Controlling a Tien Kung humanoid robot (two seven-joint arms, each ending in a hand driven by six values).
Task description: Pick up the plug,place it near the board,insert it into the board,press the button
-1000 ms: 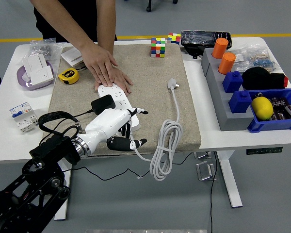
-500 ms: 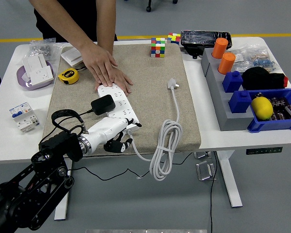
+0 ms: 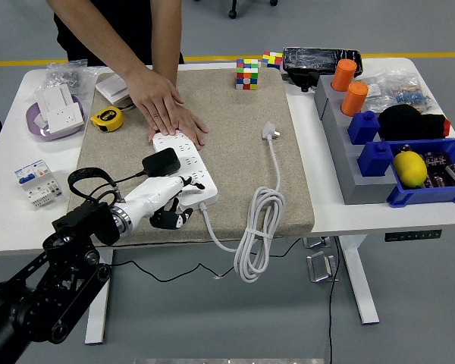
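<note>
We see the left hand (image 3: 163, 201) resting with curled fingers at the near end of the white board (image 3: 183, 165), beside the black plug (image 3: 161, 163) already seated in it, while a person's hands (image 3: 165, 108) pin the far end; we judge the button press to be in hand, best done by one fingertip straight down, though whether it grips anything we cannot tell. The mat's near edge (image 3: 212, 231) lies just below, with open room rightward toward the coiled white cable (image 3: 256, 227).

Left hand (image 3: 161, 202), fingers seemingly curled
</note>
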